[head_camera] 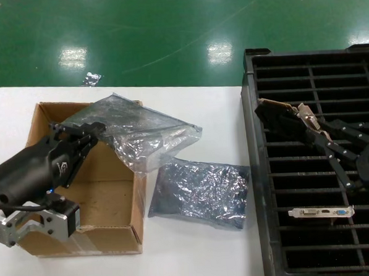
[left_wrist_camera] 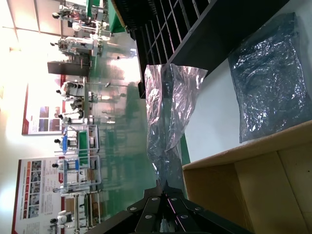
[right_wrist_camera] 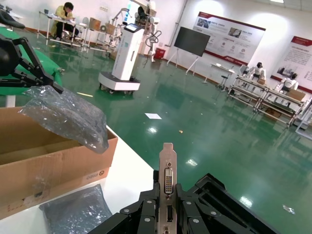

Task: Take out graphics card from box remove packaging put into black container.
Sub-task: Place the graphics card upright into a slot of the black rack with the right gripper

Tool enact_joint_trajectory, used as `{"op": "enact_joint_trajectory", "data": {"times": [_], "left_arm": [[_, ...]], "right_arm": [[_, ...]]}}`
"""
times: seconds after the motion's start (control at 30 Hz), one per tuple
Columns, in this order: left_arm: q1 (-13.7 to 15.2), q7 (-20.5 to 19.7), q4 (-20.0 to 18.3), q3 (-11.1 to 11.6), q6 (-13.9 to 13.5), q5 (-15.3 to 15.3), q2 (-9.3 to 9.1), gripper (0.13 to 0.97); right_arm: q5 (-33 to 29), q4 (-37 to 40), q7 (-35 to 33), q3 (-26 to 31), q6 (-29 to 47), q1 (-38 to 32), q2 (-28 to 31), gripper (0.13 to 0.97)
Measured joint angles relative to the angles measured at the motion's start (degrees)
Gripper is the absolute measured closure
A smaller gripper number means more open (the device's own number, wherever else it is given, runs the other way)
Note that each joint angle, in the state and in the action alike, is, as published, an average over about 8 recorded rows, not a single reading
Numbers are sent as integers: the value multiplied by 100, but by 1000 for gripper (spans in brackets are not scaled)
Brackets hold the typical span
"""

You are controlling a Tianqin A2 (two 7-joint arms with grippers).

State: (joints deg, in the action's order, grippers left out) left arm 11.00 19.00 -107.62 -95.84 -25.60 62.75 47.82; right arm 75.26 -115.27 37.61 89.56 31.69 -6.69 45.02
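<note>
Over the black container on the robot's right, the right gripper was clamped on the graphics card, which hung tilted above the slots with its silver bracket up by the fingers, so not seated yet. Biggest risk I saw: at that angle the board's edge could catch on a rib instead of dropping into a slot, and then it either jams or twists loose in the grip. There was also another card already sitting lower down in the tray, well apart from the held one, so probably no clash there. Meanwhile the left gripper was pinched shut on the packaging, the silvery bag held up over the far corner of the box, its loose end hanging past the box wall above the white table. If it let go there, the bag might slide off toward the darker bag lying beside the box, cluttering the space between box and tray.
</note>
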Motion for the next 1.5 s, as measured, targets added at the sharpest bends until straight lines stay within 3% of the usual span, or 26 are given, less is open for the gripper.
{"op": "enact_joint_trajectory", "data": {"times": [0.43, 0.63, 0.87, 1.27, 1.5], "left_arm": [[0, 0, 0, 0, 0, 0, 0, 959], [0, 0, 0, 0, 0, 0, 0, 959], [0, 0, 0, 0, 0, 0, 0, 959], [0, 0, 0, 0, 0, 0, 0, 959], [0, 0, 0, 0, 0, 0, 0, 959]], "right_arm": [[-15, 0, 7, 4, 5, -6, -6, 906], [-396, -72, 172, 121, 248, -186, 10, 906], [-754, -228, 347, 466, 1127, -882, 421, 906], [-509, -266, 112, 1299, 2997, -2527, 1023, 906], [-189, -271, -136, 1495, 3746, -3145, 1233, 906]]}}
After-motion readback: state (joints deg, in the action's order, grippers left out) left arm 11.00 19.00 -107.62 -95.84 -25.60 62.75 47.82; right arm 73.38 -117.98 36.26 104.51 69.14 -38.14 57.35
